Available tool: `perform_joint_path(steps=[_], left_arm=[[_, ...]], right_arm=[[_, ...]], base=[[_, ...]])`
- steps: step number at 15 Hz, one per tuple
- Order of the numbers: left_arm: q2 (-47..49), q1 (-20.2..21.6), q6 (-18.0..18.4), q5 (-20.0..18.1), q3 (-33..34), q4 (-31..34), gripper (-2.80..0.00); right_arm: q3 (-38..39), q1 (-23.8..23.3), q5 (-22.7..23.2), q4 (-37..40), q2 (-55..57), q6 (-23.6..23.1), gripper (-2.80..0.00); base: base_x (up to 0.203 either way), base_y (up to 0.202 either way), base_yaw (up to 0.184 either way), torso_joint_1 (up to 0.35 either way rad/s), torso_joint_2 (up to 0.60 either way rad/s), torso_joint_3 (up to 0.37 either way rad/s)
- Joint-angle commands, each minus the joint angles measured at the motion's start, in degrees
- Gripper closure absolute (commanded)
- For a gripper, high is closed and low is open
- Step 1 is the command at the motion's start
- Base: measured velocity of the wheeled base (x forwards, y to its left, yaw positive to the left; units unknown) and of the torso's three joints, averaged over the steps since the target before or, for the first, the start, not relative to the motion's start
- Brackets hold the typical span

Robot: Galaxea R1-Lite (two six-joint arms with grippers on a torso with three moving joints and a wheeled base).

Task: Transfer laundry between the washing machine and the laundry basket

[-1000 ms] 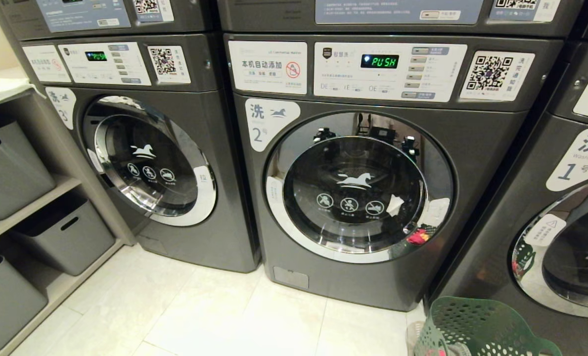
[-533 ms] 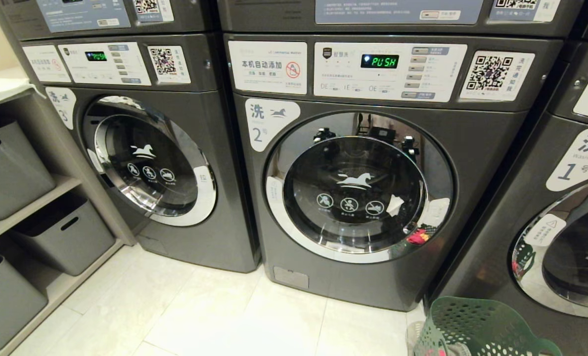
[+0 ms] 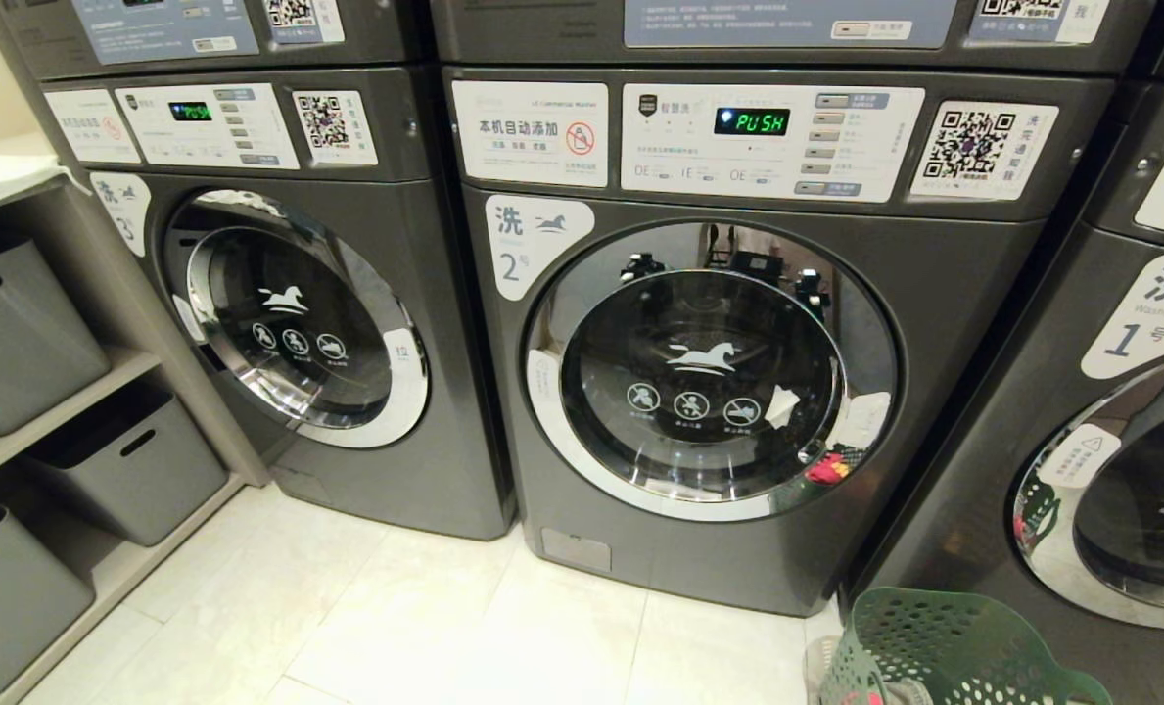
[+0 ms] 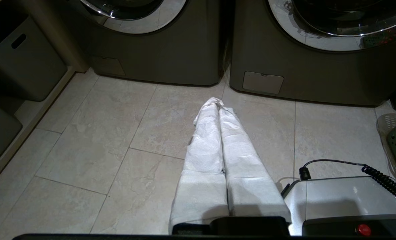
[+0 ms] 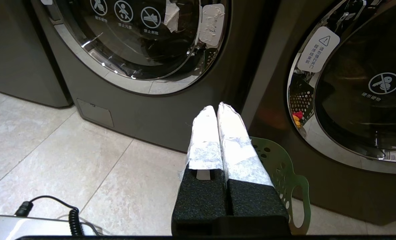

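A dark grey washing machine [image 3: 738,392] marked "2" is seen at the centre of the head view, its round chrome-rimmed glass door shut and a white horse logo printed on the dark glass. A green "PUSH" is shown on the display [image 3: 751,121] of the white control panel above the door. Like machines marked "3" [image 3: 298,323] and "1" [image 3: 1110,470] are set on either side.

A green plastic laundry basket [image 3: 944,651], its tapering sides dotted with round holes, is placed on the pale stone-patterned floor tiles [image 3: 425,627] just before the machine marked "1", to the right of the middle washer. A scrap of red laundry [image 3: 861,697] is glimpsed inside the basket at the lower edge of the view; red and green reflections are caught in the chrome door rim.

Smooth grey bins [image 3: 121,470] with slot handles are stacked on shelves at the left.

Neither arm is seen from the head. In the wrist views the left end effector [image 4: 217,104], its long fingers wrapped in white crinkled tape, is held low over the floor, pressed together and empty. The right end effector [image 5: 216,109], likewise taped over black foam pads, is held closed on nothing, above the near rim of the basket.
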Motion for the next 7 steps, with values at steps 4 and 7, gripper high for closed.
perform_joint_path(steps=[4,7], left_arm=[[0.01,-0.02,0.10,-0.05,-0.01,0.10,0.00],[0.01,-0.08,-0.08,0.04,-0.01,0.02,0.00]], right_arm=[[-0.09,-0.07,-0.07,-0.02,0.09,0.17,0.00],[0.00,-0.07,0.02,0.07,0.09,0.26,0.00]], base=[[0.000,0.000,0.000,0.000,0.00,0.000],[0.000,0.000,0.000,0.000,0.00,0.000]])
